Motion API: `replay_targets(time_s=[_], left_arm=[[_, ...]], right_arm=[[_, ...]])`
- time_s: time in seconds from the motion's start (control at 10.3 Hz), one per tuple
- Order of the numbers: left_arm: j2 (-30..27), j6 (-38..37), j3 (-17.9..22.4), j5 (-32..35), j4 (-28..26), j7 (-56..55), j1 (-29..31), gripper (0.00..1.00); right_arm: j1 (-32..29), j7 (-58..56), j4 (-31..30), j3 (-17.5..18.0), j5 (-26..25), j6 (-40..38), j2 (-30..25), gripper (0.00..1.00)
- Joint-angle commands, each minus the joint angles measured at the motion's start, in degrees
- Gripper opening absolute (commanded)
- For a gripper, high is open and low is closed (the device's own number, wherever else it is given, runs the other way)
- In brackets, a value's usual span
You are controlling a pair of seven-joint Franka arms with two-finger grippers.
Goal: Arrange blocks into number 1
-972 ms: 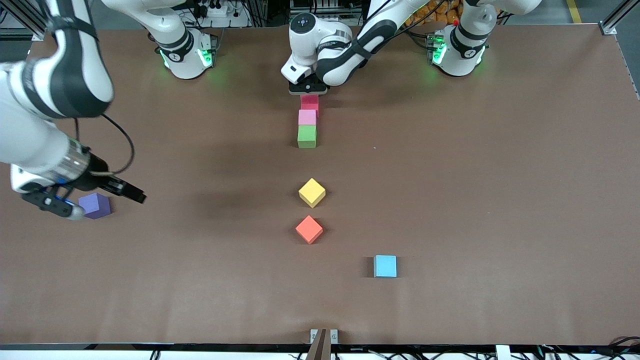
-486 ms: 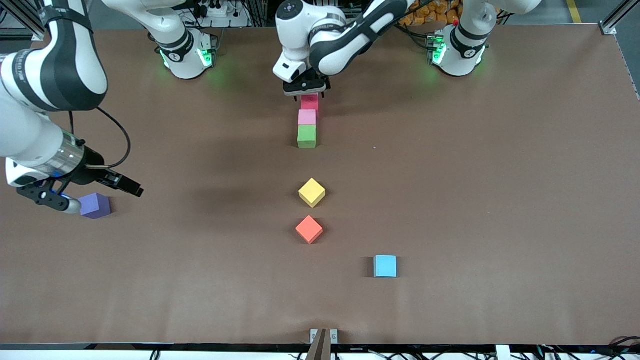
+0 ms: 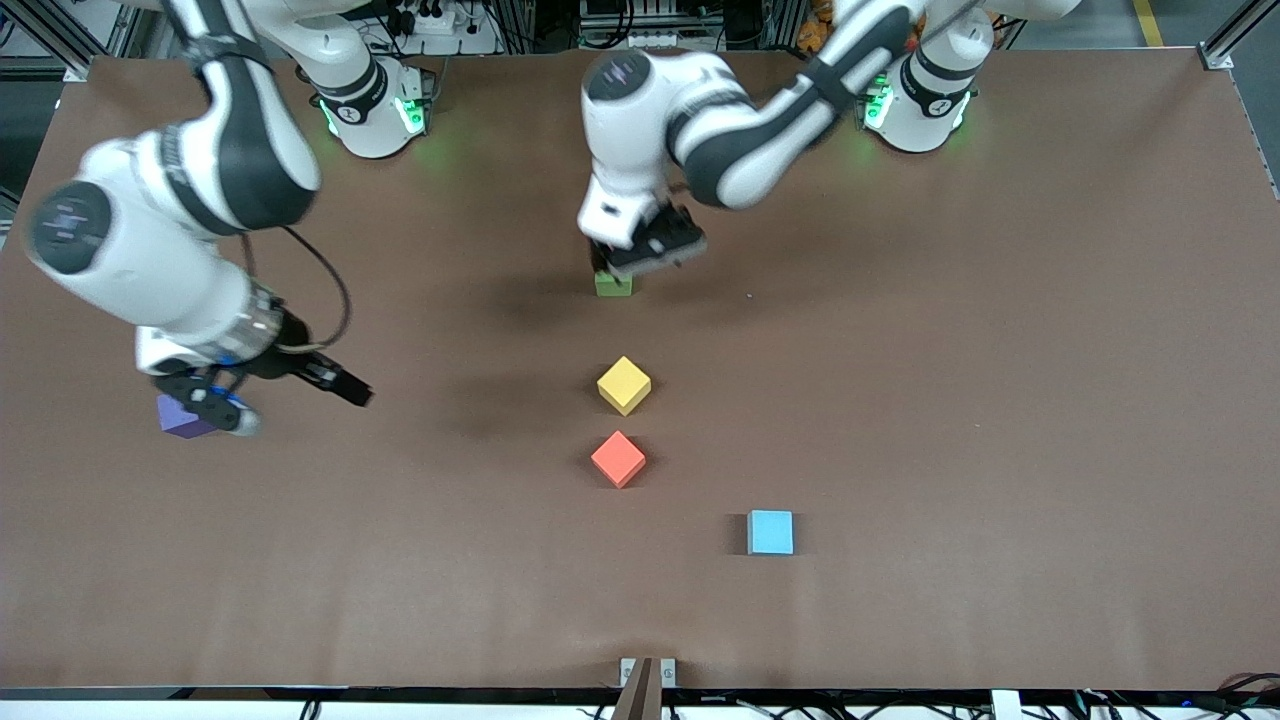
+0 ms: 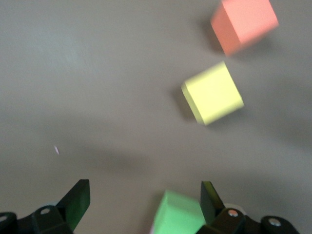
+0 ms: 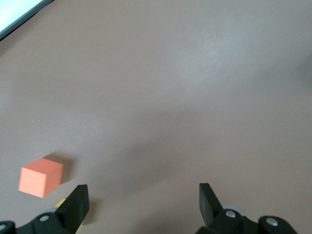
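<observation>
In the front view the green block (image 3: 613, 286) peeks out from under my left gripper (image 3: 641, 262), which hangs open and empty well above it. The pink blocks are hidden beneath that hand. The yellow block (image 3: 624, 385) and then the red block (image 3: 618, 459) lie nearer the camera, each turned diamond-wise. The left wrist view shows the green block (image 4: 180, 215) close by one finger of the left gripper (image 4: 144, 196), with the yellow block (image 4: 213, 93) and red block (image 4: 243, 24) further out. My right gripper (image 3: 290, 400) is open above bare table; the right wrist view shows that gripper (image 5: 144, 196) empty and the red block (image 5: 40, 177) apart.
A purple block (image 3: 178, 420) lies toward the right arm's end of the table, partly covered by the right hand. A blue block (image 3: 771, 532) sits nearer the camera than the red one, toward the left arm's end. The brown table (image 3: 1000, 400) spreads wide around them.
The left hand has risen off the end pink block and swung toward the camera, now covering both pink blocks. The right arm has shifted from the purple block toward the table's middle.
</observation>
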Motion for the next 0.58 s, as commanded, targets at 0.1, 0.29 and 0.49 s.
replay_targets(time_s=[0.1,0.29,0.49], left_arm=[[0.0,-0.9,-0.8,-0.6,2.1,12.1,12.9,1.0],[0.3,-0.9,-0.8,-0.2,2.9,21.2,20.4,1.0],[0.0,-0.9,-0.9,-0.2,2.8,29.5,26.4,1.0]], right_arm=[[5.1,17.5,0.6,2.2,-4.5,7.7,6.7,1.0],[9.1,28.7,2.1,2.6,-8.7,10.5,11.6,1.0],[13.6,35.8,7.8,2.5,-9.8,11.7,16.8,1.0]])
